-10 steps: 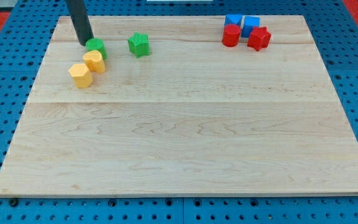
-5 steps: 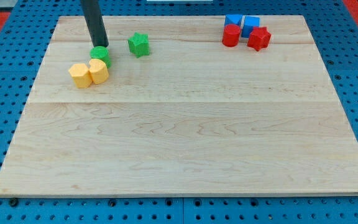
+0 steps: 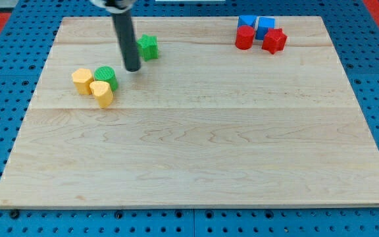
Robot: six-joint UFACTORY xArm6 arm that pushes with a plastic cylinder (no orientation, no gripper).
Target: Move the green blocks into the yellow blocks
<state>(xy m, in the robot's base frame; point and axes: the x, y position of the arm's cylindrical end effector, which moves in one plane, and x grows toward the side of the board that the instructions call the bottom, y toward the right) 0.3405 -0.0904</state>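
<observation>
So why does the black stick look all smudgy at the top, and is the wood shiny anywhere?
In the camera view, the rod is smeared near the view's top, probably motion blur, while my tip looks sharper, between the green cylinder and the green star block. The wooden board shows only soft, pale sheen, no hard glare. Shadows under the blocks are faint, so the light seems even.

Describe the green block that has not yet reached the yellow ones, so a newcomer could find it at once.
Start at the wooden board and go to its top-left part, where the dark rod stands. The green star-shaped block sits just right of the rod, up and right of my tip. Unlike the green round block, which touches the two yellow blocks, it stands alone.
</observation>
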